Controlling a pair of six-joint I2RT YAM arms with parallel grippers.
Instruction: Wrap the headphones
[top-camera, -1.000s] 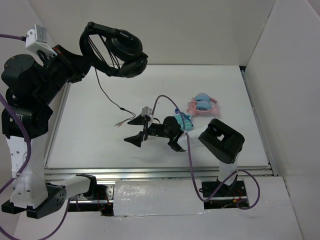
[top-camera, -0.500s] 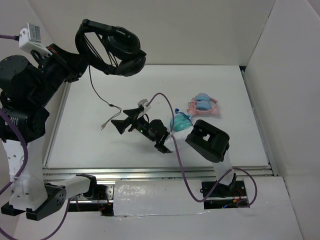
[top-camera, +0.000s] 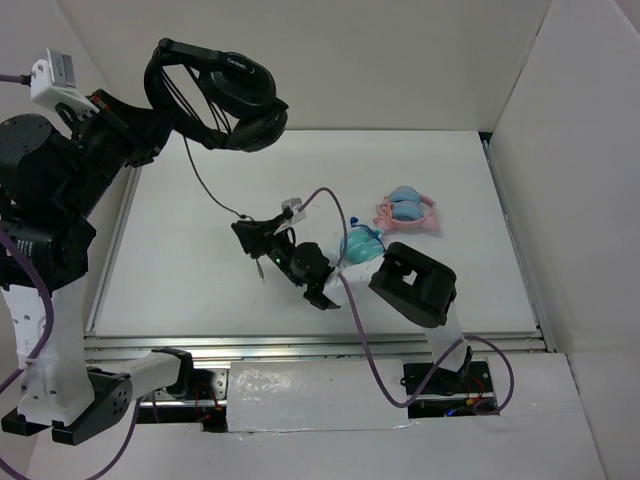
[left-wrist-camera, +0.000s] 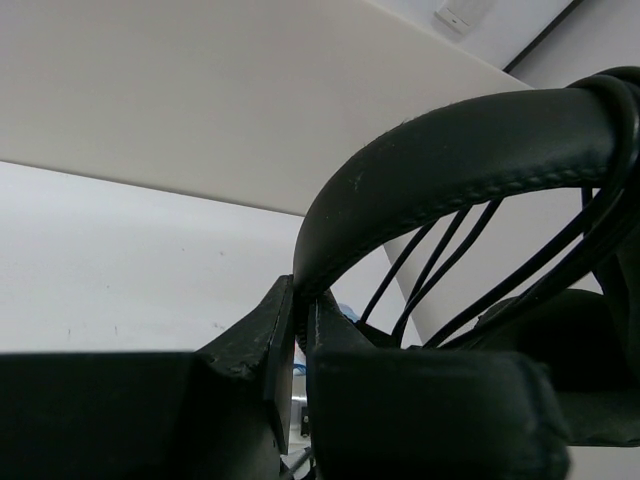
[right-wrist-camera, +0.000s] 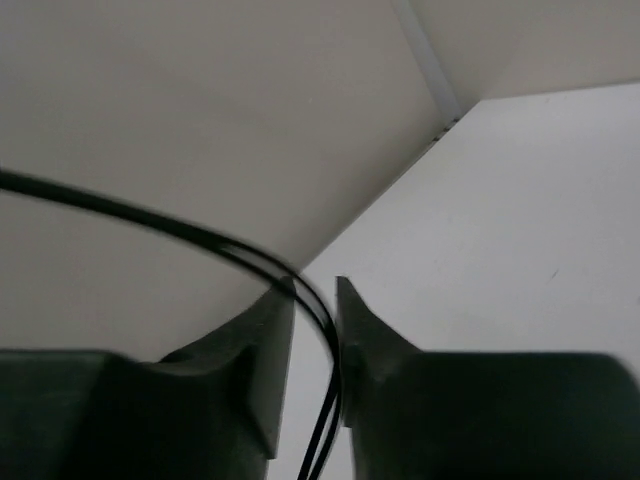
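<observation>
Black headphones (top-camera: 245, 95): held up in the air, well to the left of and beyond the teal headphones (top-camera: 358, 243), clear of the table (top-camera: 450, 170); headband (left-wrist-camera: 450, 140) at the left, earcups out to its right.
Hard to make out: the right arm (top-camera: 415, 285) covers part of the teal headphones, so only a patch of teal shows. In the top view the cable is lost among the dark fingers of the right gripper (top-camera: 245, 235), but its lower end shows below them. The right wrist view is blurred, and the cable (right-wrist-camera: 200, 235) reads there as two thin lines.
Cable run: several loops lie across the headband's arc; one thin strand drops from the earcups to the right gripper, left of the teal headphones.
Pink-and-blue headphones (top-camera: 407, 210): lying on the table just beside the teal headphones, on their far right side.
In the way: a purple lead (top-camera: 322, 191) arcs up from the right wrist and passes close by the teal headphones.
Left gripper (top-camera: 172, 118): clamped tight on the headband — its fingers (left-wrist-camera: 250, 340) pinch the band's lower end; arm raised high.
Right gripper pose: low, near the teal headphones on their left, forearm reaching leftward from a bent elbow. The jaws stand narrowly apart with the cable running through the gap — whether the pads press it I cannot tell.
</observation>
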